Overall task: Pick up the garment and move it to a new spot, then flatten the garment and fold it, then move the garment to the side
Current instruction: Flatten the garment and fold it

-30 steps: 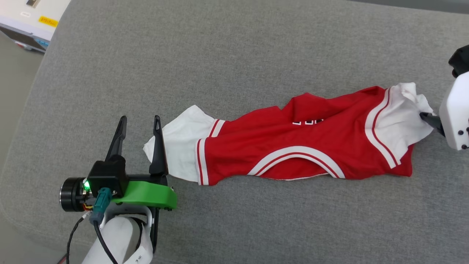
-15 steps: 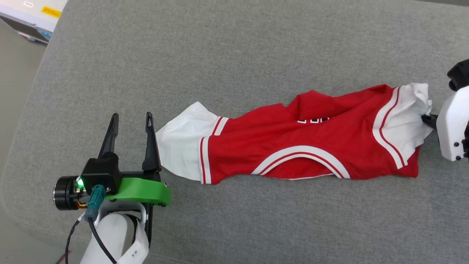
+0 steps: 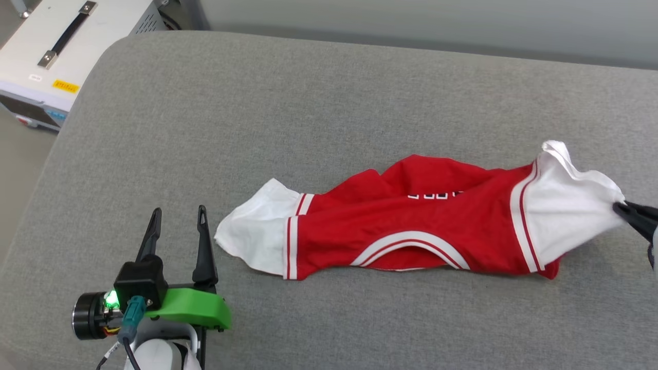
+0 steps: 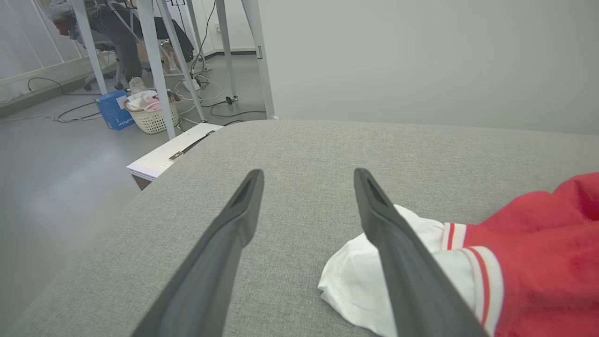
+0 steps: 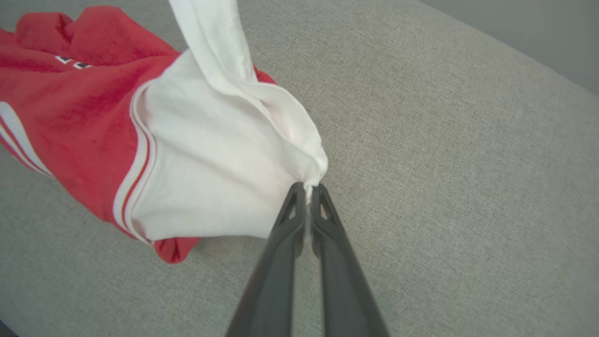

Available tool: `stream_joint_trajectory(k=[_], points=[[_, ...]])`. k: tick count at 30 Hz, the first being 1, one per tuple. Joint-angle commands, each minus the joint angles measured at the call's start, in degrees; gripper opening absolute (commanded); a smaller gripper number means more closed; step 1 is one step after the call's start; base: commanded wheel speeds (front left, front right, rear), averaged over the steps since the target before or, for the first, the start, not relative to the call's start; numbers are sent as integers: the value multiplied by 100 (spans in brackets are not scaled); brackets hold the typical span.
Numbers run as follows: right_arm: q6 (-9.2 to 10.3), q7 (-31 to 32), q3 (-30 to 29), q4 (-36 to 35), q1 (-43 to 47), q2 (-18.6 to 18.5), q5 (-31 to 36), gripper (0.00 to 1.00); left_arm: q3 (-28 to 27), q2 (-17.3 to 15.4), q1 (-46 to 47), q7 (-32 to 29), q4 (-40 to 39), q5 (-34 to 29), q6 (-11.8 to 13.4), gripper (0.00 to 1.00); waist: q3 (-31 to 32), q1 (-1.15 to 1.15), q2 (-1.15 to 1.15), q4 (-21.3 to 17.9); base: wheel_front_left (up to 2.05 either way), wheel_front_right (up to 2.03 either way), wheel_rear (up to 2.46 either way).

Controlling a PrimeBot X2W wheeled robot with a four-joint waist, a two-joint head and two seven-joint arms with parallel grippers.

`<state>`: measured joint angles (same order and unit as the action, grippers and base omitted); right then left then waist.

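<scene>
We have lifted a sleeve of the garment [image 3: 411,226], with the jaws of the right gripper [image 5: 307,189] pinching it. The left gripper [image 3: 179,210] has its jaws spread above the grey cushion [image 3: 308,103]; a basket [image 4: 154,122] on the floor holds laundry.

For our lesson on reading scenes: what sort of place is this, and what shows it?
Probably a lab or workshop: a white equipment case with a black handle sits beside the grey fabric pad holding the red jersey T-shirt, and loose cables trail round bare metal table legs.
</scene>
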<state>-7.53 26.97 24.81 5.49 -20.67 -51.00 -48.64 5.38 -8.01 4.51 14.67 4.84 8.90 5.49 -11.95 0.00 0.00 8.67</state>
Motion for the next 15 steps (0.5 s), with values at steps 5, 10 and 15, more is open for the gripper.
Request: stream_joint_trajectory(k=[5,10,15], points=[[4,-101,-1116,-452,1331,99,-13,0,-107,81,-308,32,-9,-104,-90,100,402,0,0,-364,0,0,0],[4,73,-2138,-565,2439,667,19,0,-122,145,-390,32,26,-158,-155,100,436,0,0,-474,0,0,0],[4,267,-2671,-84,3107,1247,156,0,-105,203,-330,33,104,-197,-243,100,398,0,0,-455,0,0,0]])
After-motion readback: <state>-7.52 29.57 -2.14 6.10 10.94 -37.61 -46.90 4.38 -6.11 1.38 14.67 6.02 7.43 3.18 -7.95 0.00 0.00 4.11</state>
